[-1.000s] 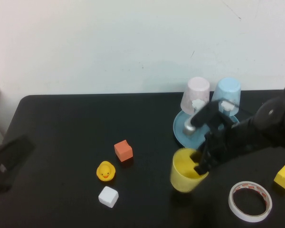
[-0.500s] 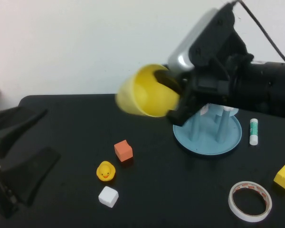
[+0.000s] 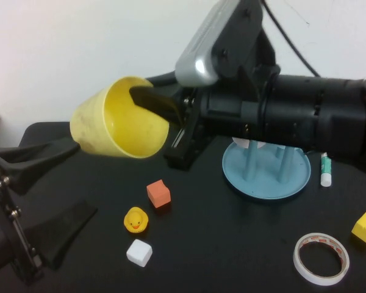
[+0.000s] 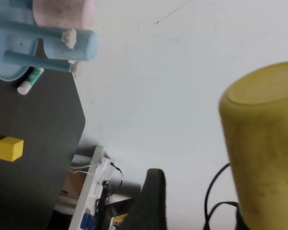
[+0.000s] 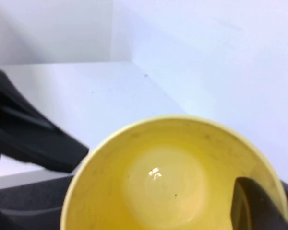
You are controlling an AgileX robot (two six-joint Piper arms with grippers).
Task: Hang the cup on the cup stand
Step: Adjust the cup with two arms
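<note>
yellow cup point(image 3: 119, 119) held high, left of the cup stand point(image 3: 266, 174), over the surface | right gripper point(image 3: 165, 110) jaws pinched its rim | left gripper point(image 3: 49, 195) jaws spread, near-left | advice: take the cup by its body before release

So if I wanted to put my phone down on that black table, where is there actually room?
The back-left stretch of the table, behind the orange cube, looks bare, though the yellow cup in the right gripper hangs above it. Another gap lies between the white cube and tape roll. The front left holds the open left gripper; the cup stand fills the right.
</note>
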